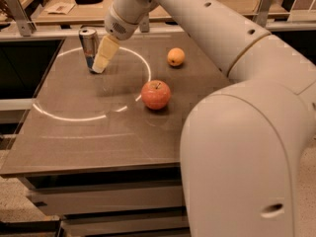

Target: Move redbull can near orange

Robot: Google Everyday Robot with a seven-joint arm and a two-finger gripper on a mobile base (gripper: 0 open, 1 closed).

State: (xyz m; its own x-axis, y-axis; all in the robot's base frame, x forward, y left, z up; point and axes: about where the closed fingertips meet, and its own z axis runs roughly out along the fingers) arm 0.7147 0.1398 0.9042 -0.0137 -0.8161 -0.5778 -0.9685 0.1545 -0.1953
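The redbull can point(88, 42), slim and silver with a blue lower band, stands upright at the back left of the brown table point(98, 137). My gripper point(99, 66), cream coloured, hangs from the white arm and sits open close to the can's right side, its tip well above the table. The orange point(176, 57), small and round, lies at the back middle of the table, well to the right of the can and the gripper.
A red apple point(156, 94) lies in the middle of the table, in front of the orange. My white arm point(247, 132) fills the right foreground. A workbench with clutter point(74, 4) stands behind the table. A bright ring of light marks the tabletop.
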